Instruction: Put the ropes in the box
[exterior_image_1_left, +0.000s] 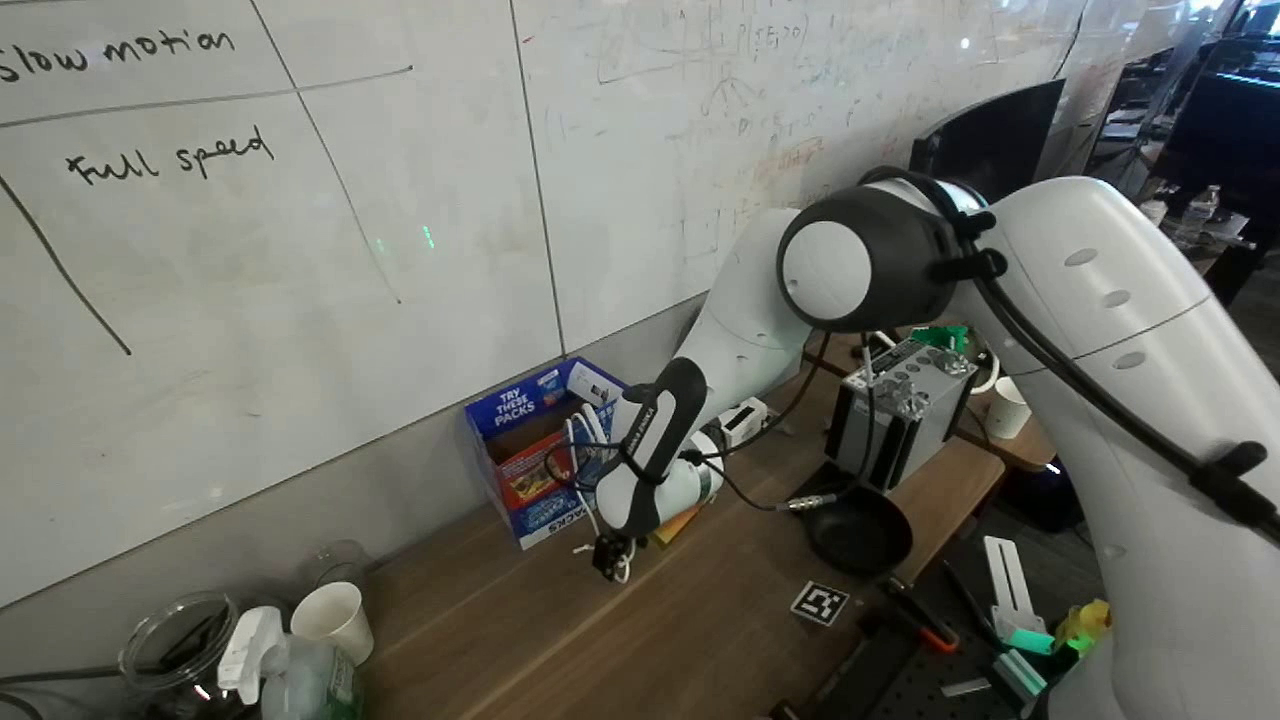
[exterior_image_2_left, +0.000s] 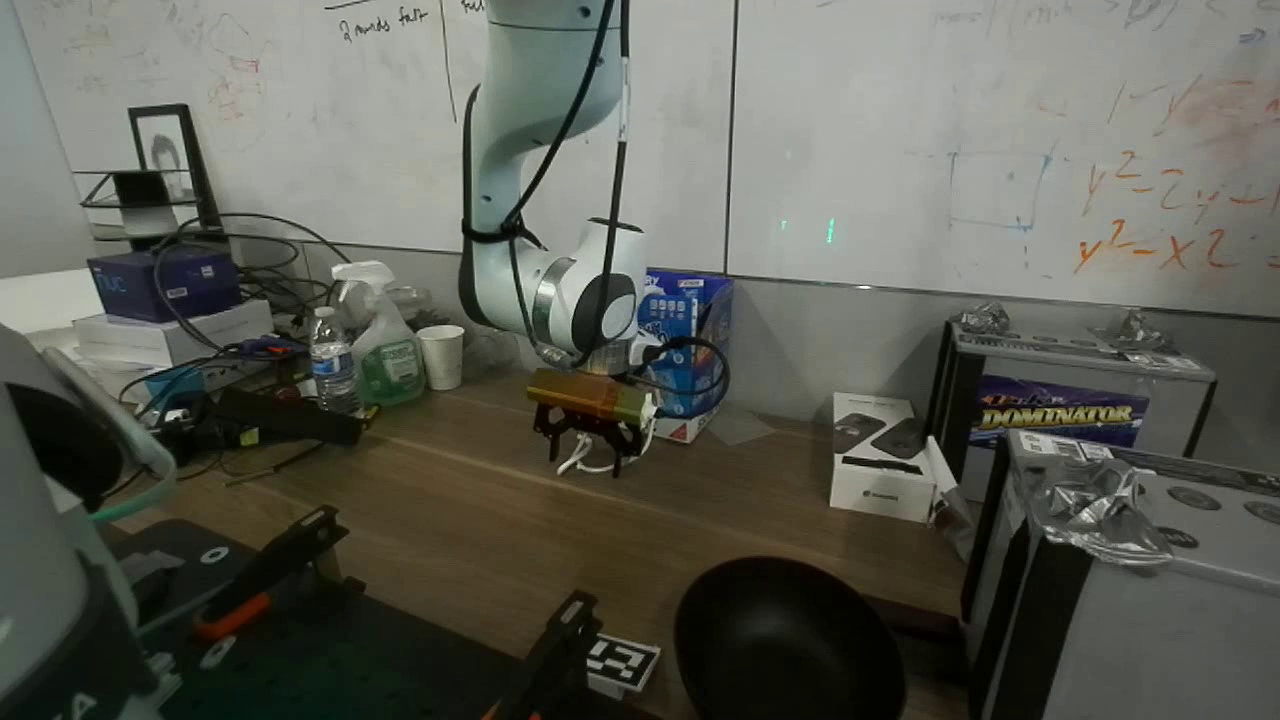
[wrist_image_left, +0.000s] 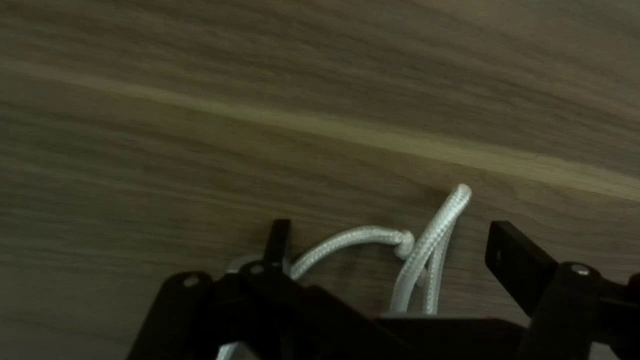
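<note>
A white braided rope (wrist_image_left: 429, 239) with a small knot shows below and between my fingers in the wrist view, against the wooden table. It also shows at the fingertips in both exterior views (exterior_image_1_left: 625, 567) (exterior_image_2_left: 572, 460). My gripper (wrist_image_left: 390, 225) is open, with its fingers wide apart, low over the table; both exterior views show it too (exterior_image_1_left: 612, 558) (exterior_image_2_left: 585, 460). The lower rope is hidden behind the gripper body. The open blue cardboard box (exterior_image_1_left: 545, 515) stands against the wall behind the gripper (exterior_image_2_left: 668, 312). White loops (exterior_image_1_left: 590, 424) show at its right side, partly hidden by the arm.
A black pan (exterior_image_1_left: 858, 535) and a marker tag (exterior_image_1_left: 820, 603) are on the table. A spray bottle (exterior_image_2_left: 390, 345), a white cup (exterior_image_2_left: 441, 357) and a water bottle (exterior_image_2_left: 333, 362) stand along the wall. A white carton (exterior_image_2_left: 880, 475) and grey cases (exterior_image_2_left: 1190, 600) stand on the opposite side.
</note>
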